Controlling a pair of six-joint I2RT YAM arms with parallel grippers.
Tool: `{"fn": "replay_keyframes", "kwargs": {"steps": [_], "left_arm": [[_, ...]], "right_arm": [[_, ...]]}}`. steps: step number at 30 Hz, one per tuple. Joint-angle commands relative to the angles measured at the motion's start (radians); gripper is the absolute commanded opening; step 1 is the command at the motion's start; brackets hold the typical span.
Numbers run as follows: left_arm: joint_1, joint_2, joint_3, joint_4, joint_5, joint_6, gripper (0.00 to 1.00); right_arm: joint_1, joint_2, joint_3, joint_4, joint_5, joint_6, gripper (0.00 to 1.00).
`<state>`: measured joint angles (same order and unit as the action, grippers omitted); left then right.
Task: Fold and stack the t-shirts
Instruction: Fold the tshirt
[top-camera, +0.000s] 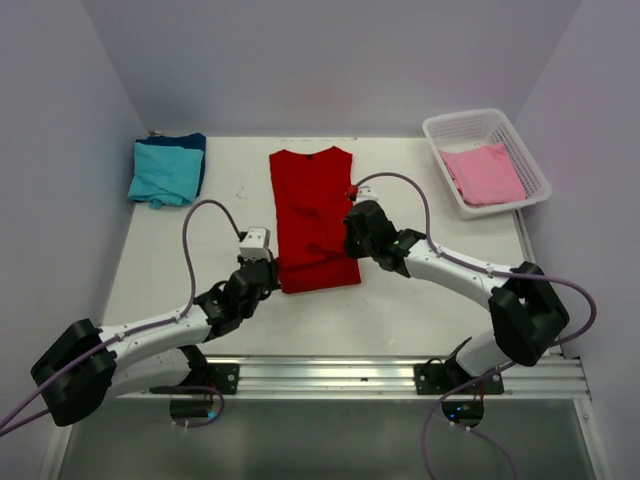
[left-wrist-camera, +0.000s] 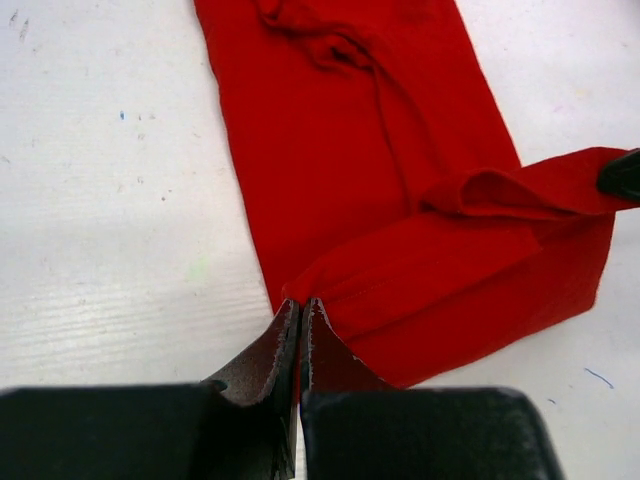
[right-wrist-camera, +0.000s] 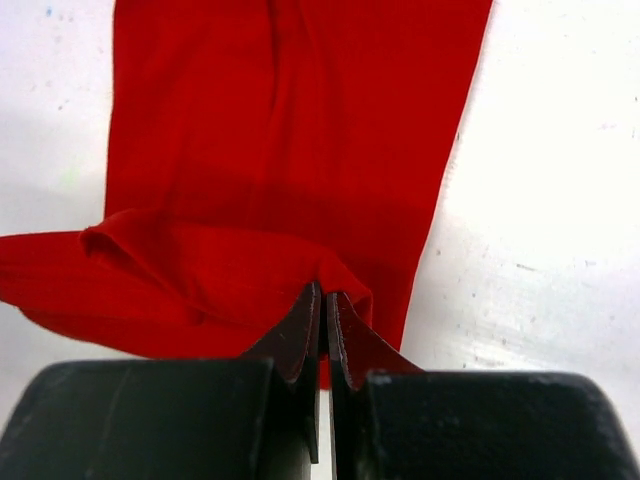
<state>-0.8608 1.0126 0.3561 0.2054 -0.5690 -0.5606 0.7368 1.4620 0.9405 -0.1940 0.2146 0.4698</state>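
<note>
The red t-shirt (top-camera: 312, 210) lies lengthwise in the middle of the table, its sides folded in to a narrow strip. My left gripper (top-camera: 268, 270) is shut on the near left corner of its hem (left-wrist-camera: 330, 280). My right gripper (top-camera: 352, 232) is shut on the near right edge of the cloth (right-wrist-camera: 345, 285). The near end is lifted and curls over the rest. A teal t-shirt (top-camera: 165, 170) lies folded on a dark blue one (top-camera: 200, 150) at the far left. A pink t-shirt (top-camera: 484, 172) lies in the basket.
The white lattice basket (top-camera: 440, 130) stands at the far right corner. Grey walls close the table on three sides. The metal rail (top-camera: 330, 375) with the arm bases runs along the near edge.
</note>
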Motion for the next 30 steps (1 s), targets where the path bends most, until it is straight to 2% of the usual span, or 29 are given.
{"fn": "replay_keyframes", "kwargs": {"steps": [1,12,16,17,18,19,21,22,23,26,30], "left_arm": [[0.054,0.063,0.046,0.179,0.017,0.076,0.0],[0.239,0.385,0.222,0.327,0.218,0.14,0.0],[0.311,0.512,0.352,0.353,0.285,0.154,0.0],[0.351,0.582,0.384,0.351,0.308,0.154,0.0],[0.376,0.622,0.476,0.33,0.301,0.142,0.04],[0.403,0.664,0.527,0.265,0.287,0.128,0.32],[0.491,0.762,0.668,0.186,0.3,0.085,1.0],[0.518,0.774,0.7,0.098,0.304,0.068,1.0],[0.557,0.755,0.711,0.089,0.325,0.059,1.0],[0.571,0.619,0.612,0.184,0.366,0.082,1.0],[0.569,0.499,0.505,0.196,0.399,0.065,1.0]], "right_arm": [[-0.019,0.072,0.075,0.053,-0.006,-0.046,0.0],[-0.059,0.299,0.276,0.051,0.057,-0.079,0.0],[-0.103,0.407,0.404,0.015,0.124,-0.077,0.0],[-0.112,0.437,0.485,0.005,0.155,-0.069,0.0],[-0.12,0.472,0.539,-0.01,0.187,-0.08,0.02],[-0.128,0.554,0.599,-0.072,0.298,-0.085,0.48],[-0.135,0.625,0.774,-0.143,0.386,-0.086,0.99],[-0.139,0.645,0.812,-0.195,0.432,-0.082,0.99],[-0.14,0.626,0.814,-0.188,0.439,-0.079,0.99],[-0.14,0.491,0.639,-0.033,0.39,-0.092,0.99],[-0.14,0.365,0.477,0.037,0.371,-0.066,0.99]]}}
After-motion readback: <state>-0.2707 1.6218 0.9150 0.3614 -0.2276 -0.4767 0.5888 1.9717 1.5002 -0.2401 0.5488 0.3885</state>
